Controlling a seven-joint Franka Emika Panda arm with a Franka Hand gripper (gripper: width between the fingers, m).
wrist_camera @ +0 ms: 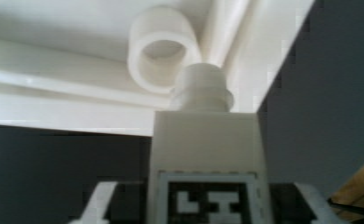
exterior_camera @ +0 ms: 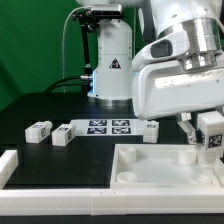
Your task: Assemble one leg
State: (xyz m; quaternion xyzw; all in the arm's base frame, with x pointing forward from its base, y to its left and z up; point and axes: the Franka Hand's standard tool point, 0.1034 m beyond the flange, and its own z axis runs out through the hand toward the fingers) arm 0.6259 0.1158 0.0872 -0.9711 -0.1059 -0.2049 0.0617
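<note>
On the dark worktop [exterior_camera: 40,105] lay the big white tabletop panel [exterior_camera: 155,166]. Over it, the jaws were clenched on the leg [exterior_camera: 211,128], peg [wrist_camera: 198,85] pointing down, apparently to line it up with a round socket [wrist_camera: 156,55].

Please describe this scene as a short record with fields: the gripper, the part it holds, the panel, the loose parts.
gripper: shut on the held leg
held leg: its narrow end points at a round socket; seated or not, cannot tell
panel: white, flat, under the gripper, carries the socket
loose legs: three on the dark table, two left of the marker board in the exterior view, one right
</note>
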